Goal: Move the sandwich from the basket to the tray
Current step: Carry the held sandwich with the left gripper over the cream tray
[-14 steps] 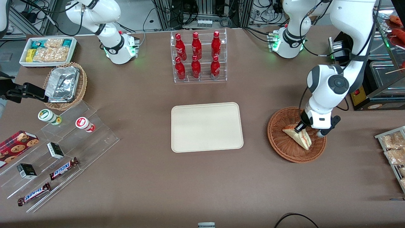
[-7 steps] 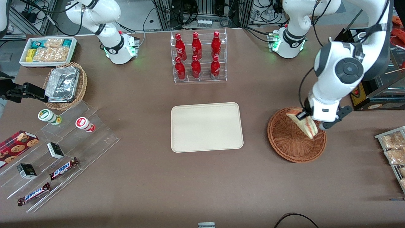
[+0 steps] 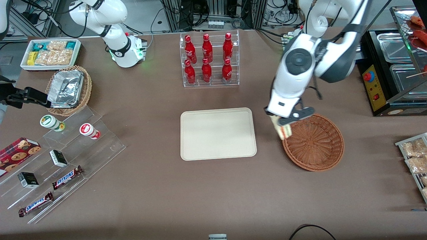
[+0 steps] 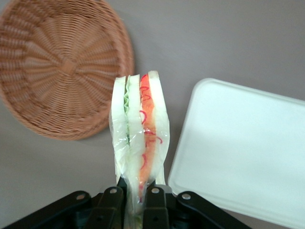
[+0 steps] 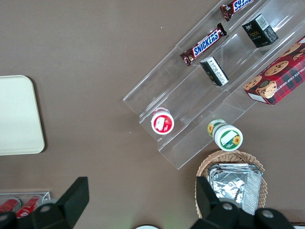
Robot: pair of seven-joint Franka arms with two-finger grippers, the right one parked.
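Gripper (image 3: 282,124) raised over brown table (image 3: 166,193), fingers (image 4: 153,205) clamped on plastic-wrapped triangular sandwich (image 4: 139,138), pale bread layers with green and red-orange filling stripes, wedge hanging clear of everything. Round reddish-brown woven wicker basket (image 3: 313,142) just beside fingers, toward working arm's end, holding nothing. Flat cream rectangular tray (image 3: 218,133), rounded corners, low rim, near fingers toward parked arm's end, bare.

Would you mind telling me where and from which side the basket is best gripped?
Grip the basket by its raised woven rim, coming from above with one finger inside and one outside. It is round, shallow and empty. The gripper holds the sandwich above the table between basket and tray.
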